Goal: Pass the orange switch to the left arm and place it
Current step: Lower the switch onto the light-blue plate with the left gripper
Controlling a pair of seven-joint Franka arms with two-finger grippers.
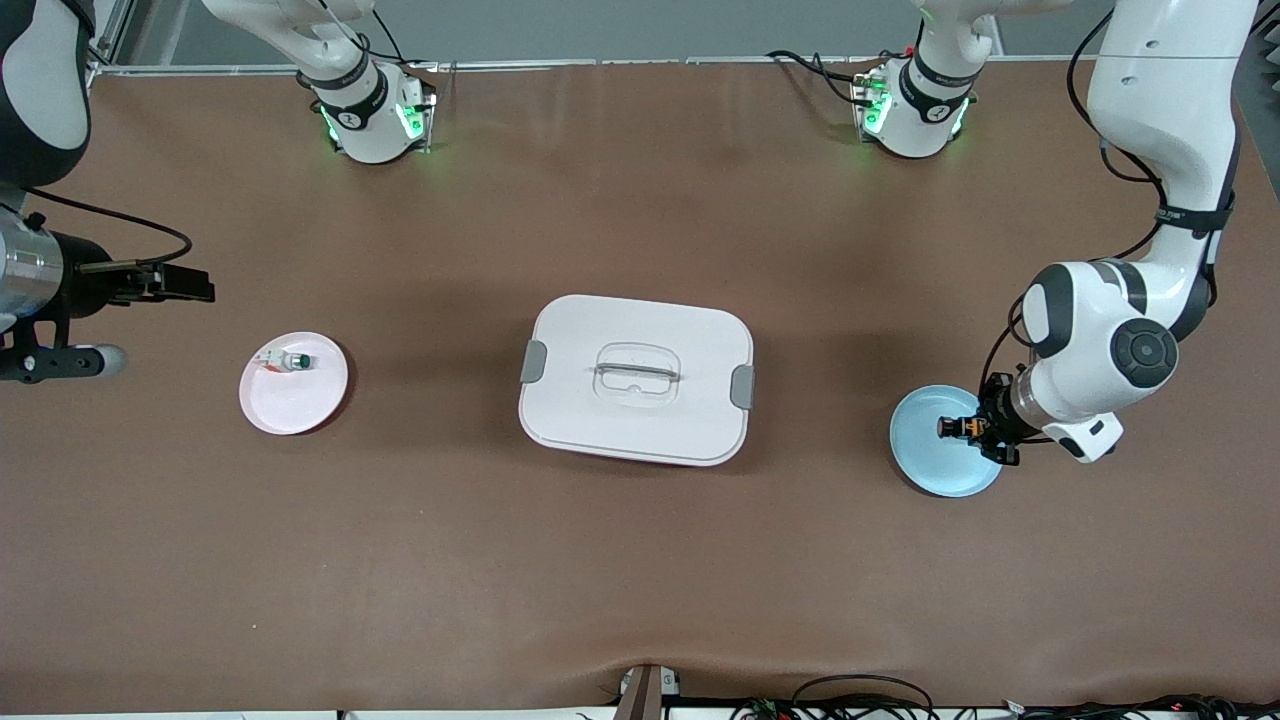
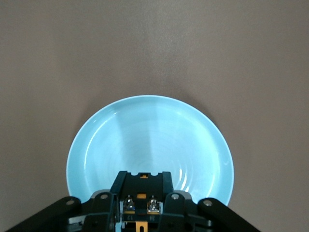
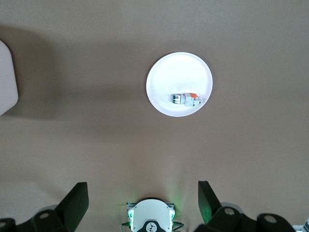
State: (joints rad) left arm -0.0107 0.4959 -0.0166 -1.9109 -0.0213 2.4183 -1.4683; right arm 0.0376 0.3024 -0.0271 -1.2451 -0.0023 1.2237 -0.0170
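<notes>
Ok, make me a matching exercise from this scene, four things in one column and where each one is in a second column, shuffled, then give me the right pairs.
Column one:
1. orange switch
2. white part with a green tip
3. box
4. right gripper

Column two:
A. lying on the pink plate
B. on the table midway between the two plates
C. held by the left gripper over the blue plate
D. waiting with open fingers above the table at the right arm's end

Pairs: 1-C, 2-A, 3-B, 4-D
</notes>
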